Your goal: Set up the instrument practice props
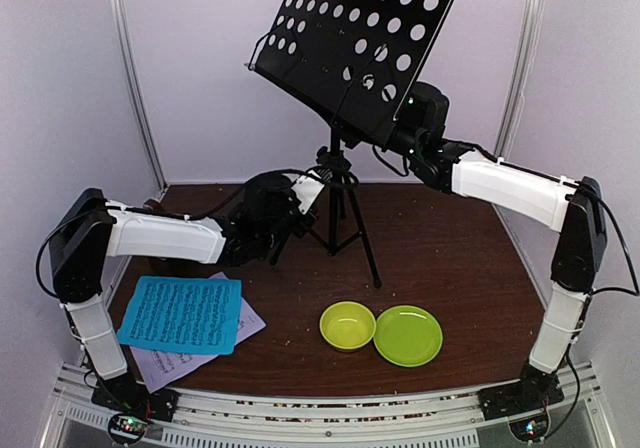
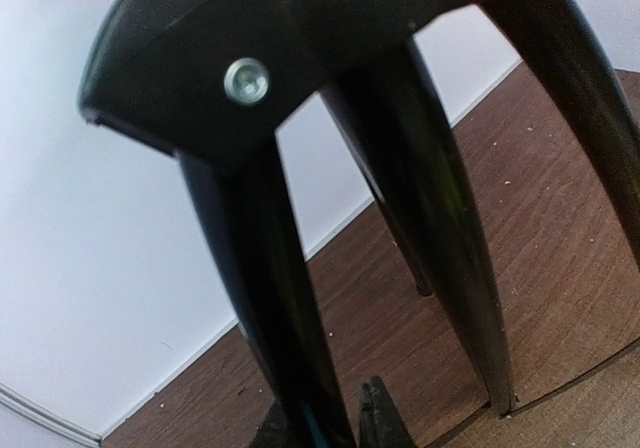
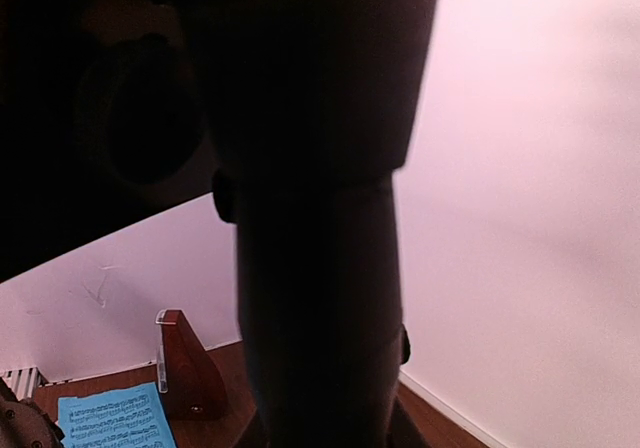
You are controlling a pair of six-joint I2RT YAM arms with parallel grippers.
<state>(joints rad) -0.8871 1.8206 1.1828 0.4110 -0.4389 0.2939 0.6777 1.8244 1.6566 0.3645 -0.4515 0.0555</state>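
Sheets come first on your far left: the blue sheet of music point(image 1: 182, 313) lies flat on the tabletop point(image 1: 460, 268), overlapping the pale lilac sheet point(image 1: 165, 365), just in front of your left arm point(image 1: 165, 236). The wooden metronome point(image 3: 187, 370) stands upright beyond them by the wall. Your left jaws sit low at the tripod of the music stand point(image 1: 340, 193), straddling one slanting leg point(image 2: 265, 298). I cannot tell whether they actually pinch it. From there the stand's long axis runs straight up to the tilted perforated desk point(image 1: 365, 38). Your right jaws are high behind the desk's lower edge, at the post, and that wrist view is too dark to tell their opening. The stand is bracketed low-left and high-right, so I judge any shift should keep its post vertical.
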